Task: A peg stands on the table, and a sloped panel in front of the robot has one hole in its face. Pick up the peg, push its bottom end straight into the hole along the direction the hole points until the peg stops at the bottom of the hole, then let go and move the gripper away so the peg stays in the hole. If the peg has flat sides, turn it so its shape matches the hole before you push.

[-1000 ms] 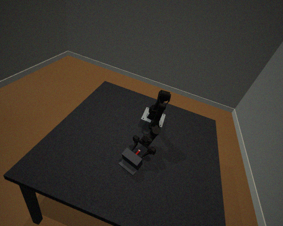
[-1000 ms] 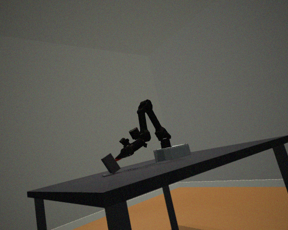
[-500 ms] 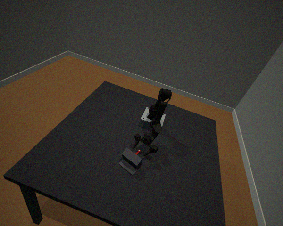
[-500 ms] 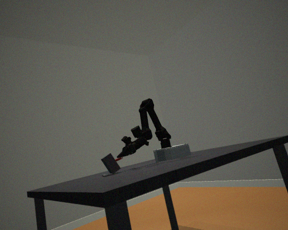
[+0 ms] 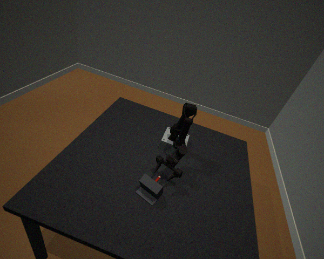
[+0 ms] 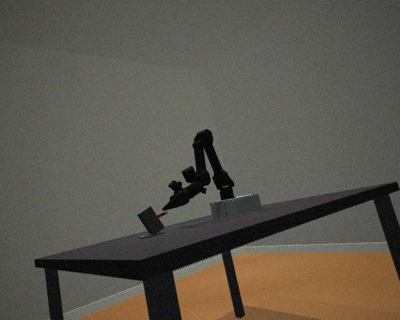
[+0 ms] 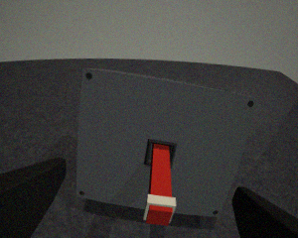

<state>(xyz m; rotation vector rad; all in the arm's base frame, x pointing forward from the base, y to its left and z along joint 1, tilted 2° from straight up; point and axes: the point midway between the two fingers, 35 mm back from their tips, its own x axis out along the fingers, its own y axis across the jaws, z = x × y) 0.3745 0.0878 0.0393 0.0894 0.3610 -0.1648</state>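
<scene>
One red peg is sticking out of the hole in the sloped panel, its lower end sitting inside, and I am holding my gripper wide open with nothing between its fingers. The peg is showing flat sides and a pale band near its outer end; the hole is looking squarish with a dark rim, and the panel is a matt grey block. It is standing on a dark, faintly speckled table, above an orange-brown floor, with dull grey walls rising around. My wrist view is revealing the hole and four dark corner dots on the panel's face, which the top view is hiding; the exterior view is showing the peg slanting upward out of the panel.
</scene>
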